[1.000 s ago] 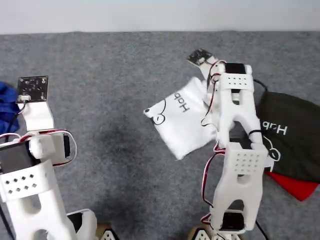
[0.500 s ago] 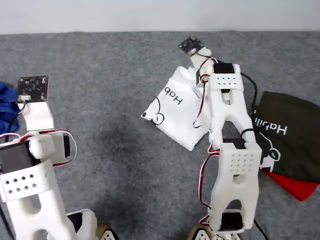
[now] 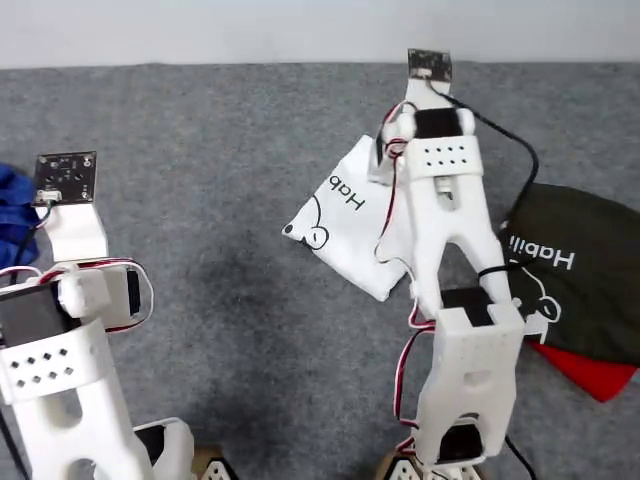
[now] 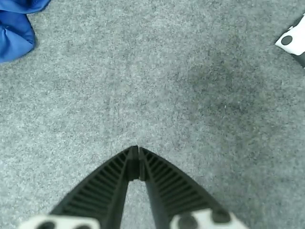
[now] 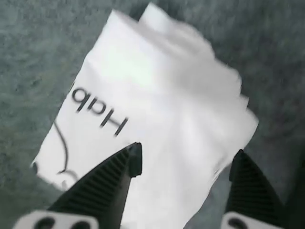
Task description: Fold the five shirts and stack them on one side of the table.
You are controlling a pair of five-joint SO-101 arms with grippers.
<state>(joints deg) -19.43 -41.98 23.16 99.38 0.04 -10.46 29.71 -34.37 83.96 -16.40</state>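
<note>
Right claw (image 5: pixel 187 157) hangs open over the folded white shirt (image 5: pixel 157 90), gripping nothing. The shirt lies mid-table (image 3: pixel 200 130), near the dark shirt (image 3: pixel 590 290) that lies on a red shirt (image 3: pixel 590 375). Left claw (image 4: pixel 138 156) is closed and empty, above bare table.

Judgement: pinch both layers at one edge and drag low so the fold holds.

Print: dark lettering (image 5: pixel 100 112) and a bear outline (image 3: pixel 318 232) on the white shirt; pale lettering (image 3: pixel 545 255) on the dark shirt.

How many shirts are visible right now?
4: white shirt mid-table, dark shirt at the right, red shirt beneath it, blue shirt at left edge. A fifth may be hidden.
</note>
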